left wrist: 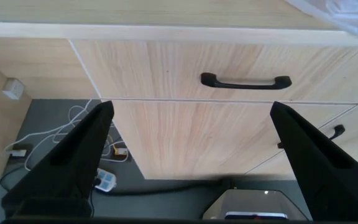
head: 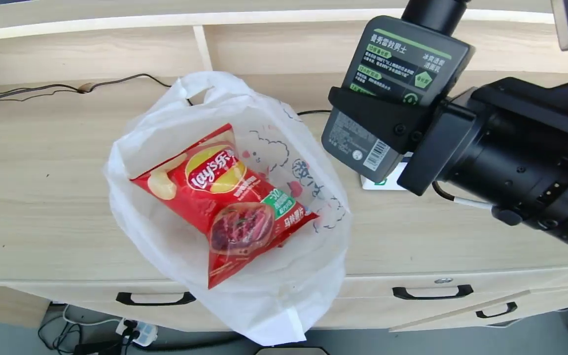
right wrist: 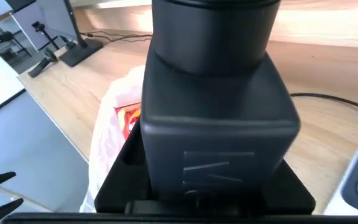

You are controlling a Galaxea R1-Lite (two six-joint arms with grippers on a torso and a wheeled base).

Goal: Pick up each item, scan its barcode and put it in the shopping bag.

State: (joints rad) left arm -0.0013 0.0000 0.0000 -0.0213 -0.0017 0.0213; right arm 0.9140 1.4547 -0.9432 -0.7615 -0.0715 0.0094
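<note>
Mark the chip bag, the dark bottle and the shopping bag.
chip bag [head: 215,197], head view, middle of its red front.
dark bottle [head: 402,64], head view, upper label face.
shopping bag [head: 284,286], head view, near white wall.

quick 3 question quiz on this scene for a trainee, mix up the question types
1. True or false: the chips packet lies inside the shopping bag.
2. Which gripper holds the dark bottle? A left, B right.
3. Fill in: the left gripper has its jaws ____.
Key: 1 true; 2 B, the right gripper; 3 open.
</note>
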